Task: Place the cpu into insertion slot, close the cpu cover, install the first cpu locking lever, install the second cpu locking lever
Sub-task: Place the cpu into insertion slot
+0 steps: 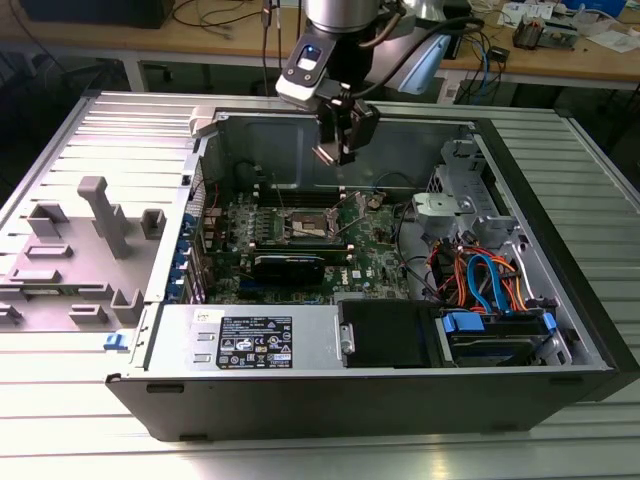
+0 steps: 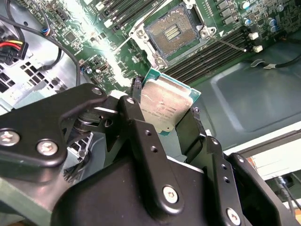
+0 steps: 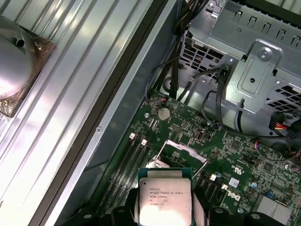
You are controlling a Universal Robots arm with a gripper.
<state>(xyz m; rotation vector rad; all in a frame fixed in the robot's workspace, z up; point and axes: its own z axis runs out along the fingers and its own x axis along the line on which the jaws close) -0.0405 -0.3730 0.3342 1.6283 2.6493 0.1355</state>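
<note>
Second wrist view: gripper (image 2: 164, 110) clamps print-topped cpu (image 2: 168, 101).

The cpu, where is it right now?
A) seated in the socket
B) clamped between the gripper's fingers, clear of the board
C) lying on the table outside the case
B: in the second wrist view the cpu sits clamped in the gripper, and the socket on the board beyond it is bare.

Vertical arm (image 1: 340, 15), gripper (image 1: 337, 152) nose-down — both fingers (image 2: 136, 125) tight against the cpu (image 2: 165, 104).
</note>
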